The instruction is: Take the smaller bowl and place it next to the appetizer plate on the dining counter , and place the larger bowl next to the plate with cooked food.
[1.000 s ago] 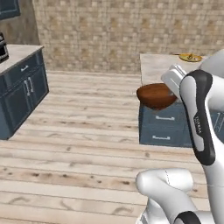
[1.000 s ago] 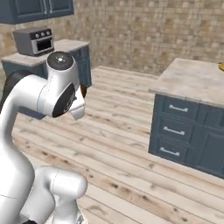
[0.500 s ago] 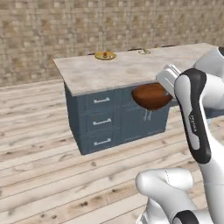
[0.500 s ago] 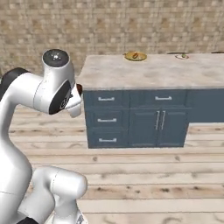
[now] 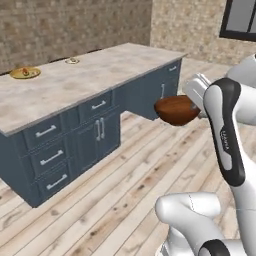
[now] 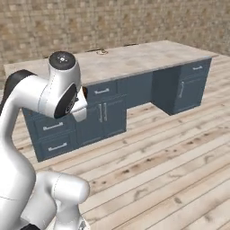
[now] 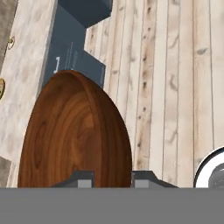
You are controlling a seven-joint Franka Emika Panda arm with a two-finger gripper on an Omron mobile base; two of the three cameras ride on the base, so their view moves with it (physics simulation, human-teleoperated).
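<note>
The arm carries the smaller bowl [image 5: 176, 110] in the air over the wooden floor [image 5: 125, 195], beside the dining counter [image 5: 85, 80].

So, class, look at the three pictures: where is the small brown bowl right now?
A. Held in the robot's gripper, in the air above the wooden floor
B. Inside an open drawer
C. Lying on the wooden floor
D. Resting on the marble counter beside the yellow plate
A: the smaller bowl hangs at the gripper, whose fingers close on its rim, off the dining counter and above the wooden floor.
</note>
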